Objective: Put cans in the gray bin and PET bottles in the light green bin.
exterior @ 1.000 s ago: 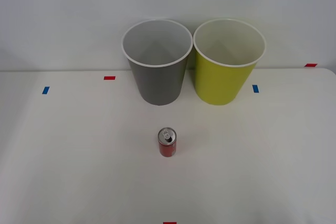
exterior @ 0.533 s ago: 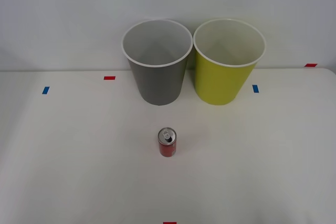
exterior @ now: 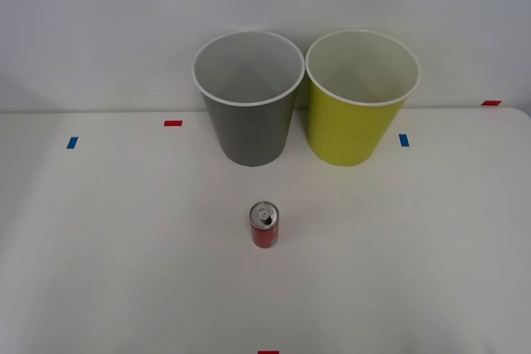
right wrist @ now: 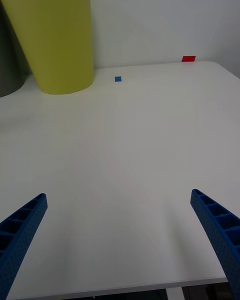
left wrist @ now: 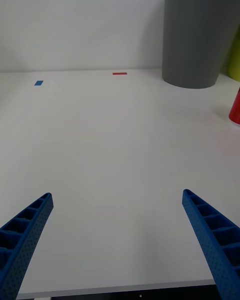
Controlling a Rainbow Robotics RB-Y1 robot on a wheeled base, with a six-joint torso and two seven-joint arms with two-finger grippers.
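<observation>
Jaws spread wide on both the left gripper and the right gripper, each low over bare tabletop near its front edge, holding nothing. 1 red can upright just below center of the front frame, well apart from the gray bin at upper center and the light green bin to its right. Probably best taken around the can's middle, kept upright, lifted above the white rim, then released over the gray bin.
</observation>
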